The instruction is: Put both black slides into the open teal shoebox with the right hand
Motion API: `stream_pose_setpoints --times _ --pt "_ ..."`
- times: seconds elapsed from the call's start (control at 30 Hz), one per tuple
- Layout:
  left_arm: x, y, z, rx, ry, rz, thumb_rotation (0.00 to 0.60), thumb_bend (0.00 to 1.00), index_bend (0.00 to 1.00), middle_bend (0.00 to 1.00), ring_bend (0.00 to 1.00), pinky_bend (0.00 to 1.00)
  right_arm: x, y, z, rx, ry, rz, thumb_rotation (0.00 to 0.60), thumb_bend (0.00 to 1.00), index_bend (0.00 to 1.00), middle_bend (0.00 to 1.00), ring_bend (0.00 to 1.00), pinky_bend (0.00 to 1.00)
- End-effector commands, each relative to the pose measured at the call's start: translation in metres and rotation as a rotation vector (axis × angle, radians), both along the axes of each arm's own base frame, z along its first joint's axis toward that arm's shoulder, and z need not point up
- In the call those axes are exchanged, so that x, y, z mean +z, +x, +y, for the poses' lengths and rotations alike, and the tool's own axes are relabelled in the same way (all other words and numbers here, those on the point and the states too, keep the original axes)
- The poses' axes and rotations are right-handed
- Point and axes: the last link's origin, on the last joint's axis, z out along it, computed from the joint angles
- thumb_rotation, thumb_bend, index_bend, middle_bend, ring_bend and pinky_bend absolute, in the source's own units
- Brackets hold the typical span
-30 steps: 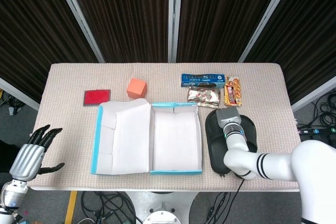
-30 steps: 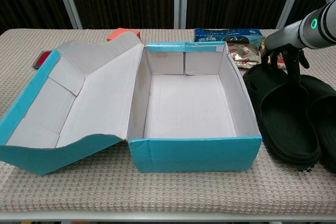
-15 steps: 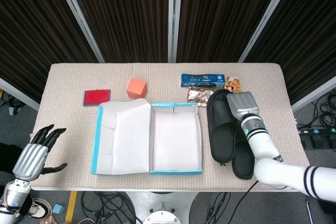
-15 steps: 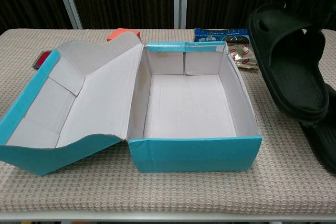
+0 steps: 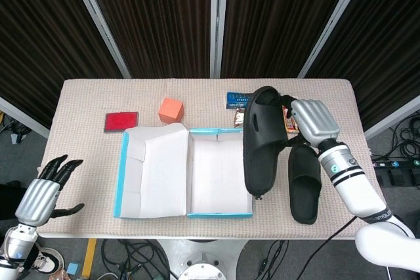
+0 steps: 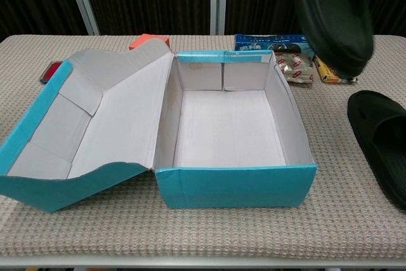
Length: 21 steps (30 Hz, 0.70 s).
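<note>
My right hand [image 5: 314, 120] grips one black slide [image 5: 261, 141] by its far end and holds it in the air, over the right edge of the open teal shoebox [image 5: 220, 214]. In the chest view that slide [image 6: 333, 20] hangs high above the box's [image 6: 235, 185] right wall. The second black slide [image 5: 305, 183] lies flat on the table to the right of the box, also seen as a slide [image 6: 380, 141] at the chest view's right edge. The box is empty, its lid [image 5: 151, 172] folded open to the left. My left hand [image 5: 44, 191] hovers open off the table's left front corner.
Snack packs [image 5: 254, 119] and a blue biscuit pack [image 5: 237, 100] lie behind the box, partly hidden by the lifted slide. An orange cube [image 5: 170, 110] and a red flat case [image 5: 121, 121] sit at the back left.
My right hand has lifted the slide off the table and carried it up and to the left, toward the box. The other slide stays on the table. The left hand has barely moved.
</note>
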Motion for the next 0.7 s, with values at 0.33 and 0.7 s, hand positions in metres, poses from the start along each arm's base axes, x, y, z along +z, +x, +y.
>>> stream_pose_setpoints --times 0.33,0.7 --pt "0.006 -0.01 0.0 0.019 0.015 0.01 0.6 0.0 0.11 0.15 0.01 0.08 -0.126 -0.008 -0.008 0.069 0.139 -0.421 0.6 0.09 0.59 0.49 0.42 0.6" --pt "0.009 -0.013 0.005 0.049 0.035 0.007 0.6 0.0 0.11 0.15 0.01 0.08 -0.175 -0.01 -0.006 0.009 0.181 -0.606 0.6 0.09 0.59 0.49 0.42 0.6"
